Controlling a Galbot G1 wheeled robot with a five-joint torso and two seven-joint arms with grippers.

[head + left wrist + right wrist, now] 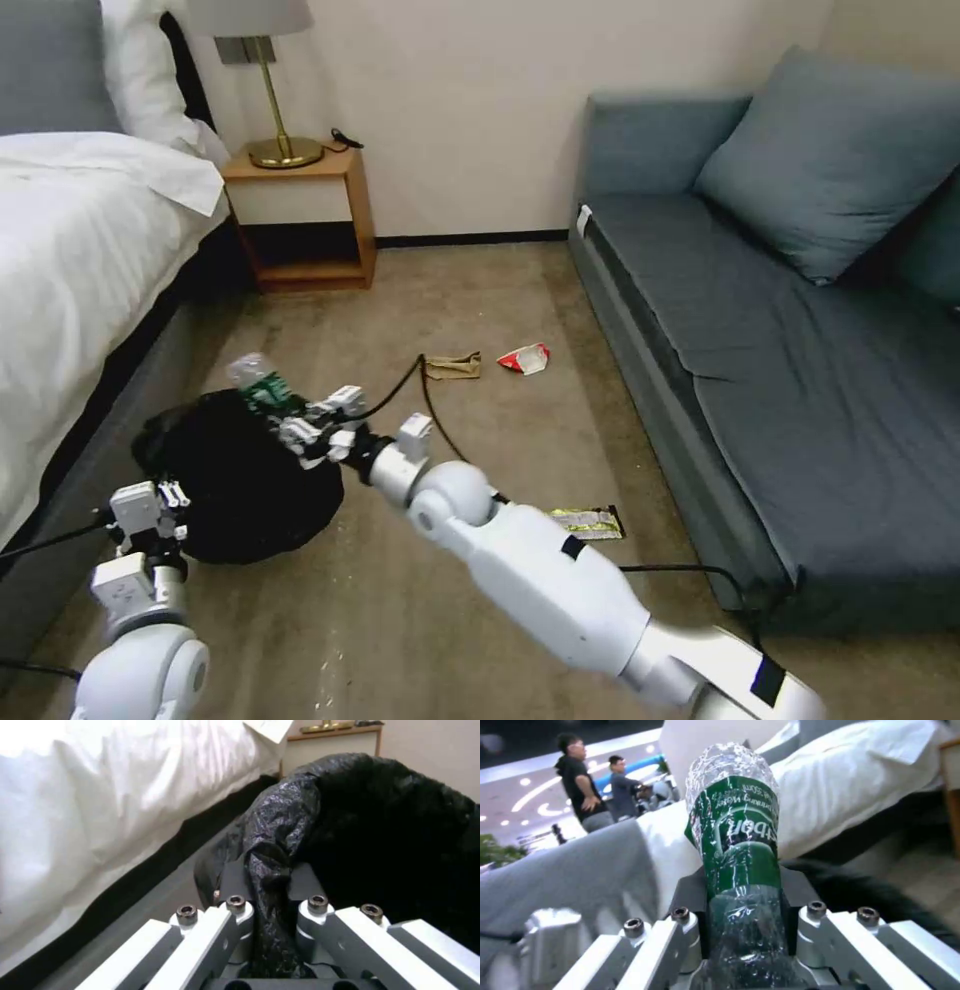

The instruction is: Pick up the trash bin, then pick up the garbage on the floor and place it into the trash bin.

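Note:
The trash bin [235, 490], wrapped in its black bag liner [390, 832], stands beside the bed. My left gripper [165, 497] is at its near-left rim, shut on a fold of the liner [267, 870]. My right gripper [305, 428] reaches across from the right and is shut on the clear bottle with the green label [258, 385] [735, 828], held over the bin's far rim. On the carpet floor [480, 300] lie crumpled tan paper [453, 366], a red-white wrapper [525, 358] and a yellow-black snack wrapper [588, 521].
A white-sheeted bed [70, 260] runs along the left. A wooden nightstand [300, 215] with a brass lamp [275, 110] stands at the back wall. A blue-grey sofa [780, 330] fills the right side. A black cable [430, 400] trails from my right arm.

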